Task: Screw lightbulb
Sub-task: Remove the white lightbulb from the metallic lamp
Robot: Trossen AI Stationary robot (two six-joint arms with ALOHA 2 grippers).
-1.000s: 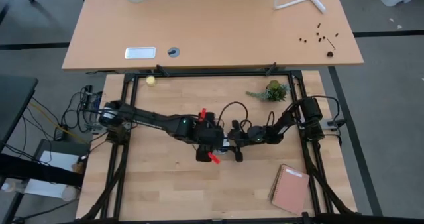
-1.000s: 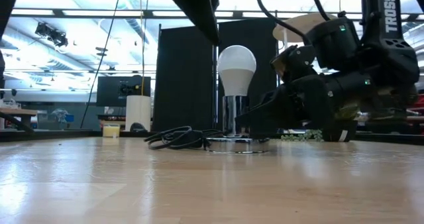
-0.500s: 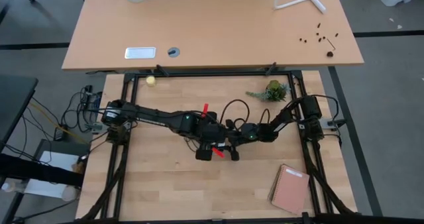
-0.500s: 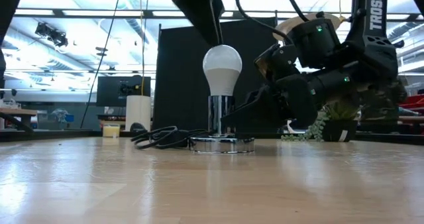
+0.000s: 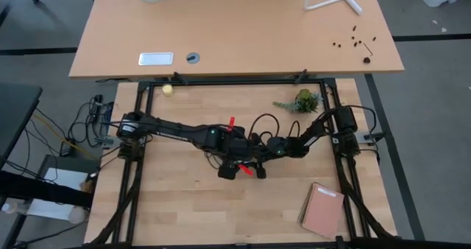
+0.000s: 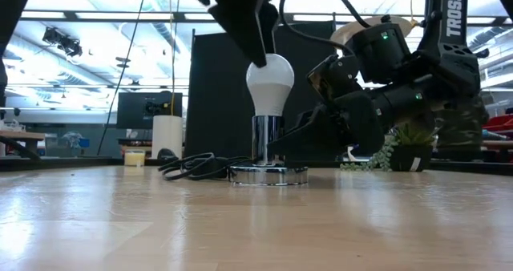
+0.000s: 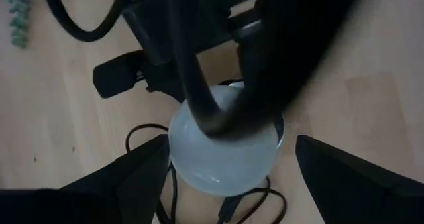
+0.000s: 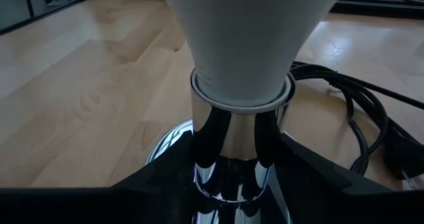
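**Inspector:** At the middle of the worktop [image 5: 184, 205], what stands where?

**Onlooker:** A chrome socket stand [image 6: 268, 143] sits upright on its round base, black cord [image 6: 200, 167] trailing beside it. The lightbulb [image 6: 270, 82] sits in the top of that stand, upright, glass uppermost. From the right wrist view its neck [image 8: 242, 45] meets the chrome collar [image 8: 242, 95] all round, with no grey thread showing that I can make out.

**Inspector:** The pincers?

**Onlooker:** The left pincer [image 6: 256, 38] hangs over the bulb from above. Its fingers [image 7: 142, 171] stand spread on either side of the glass, apart from it, so I judge it open and holding nothing. The right pincer [image 8: 232, 184] sits low, a finger on each side of the chrome stem, seemingly bracing it; whether it truly clamps the stem I cannot tell.

**Inspector:** Progress?

**Onlooker:** By my judgement the bulb is seated and largely turned in. Whether it is fully tight cannot be seen. What may remain is another turn or two, then both arms clearing away.

**Inspector:** Hazards?

**Onlooker:** The cord lies close to the base and could snag.
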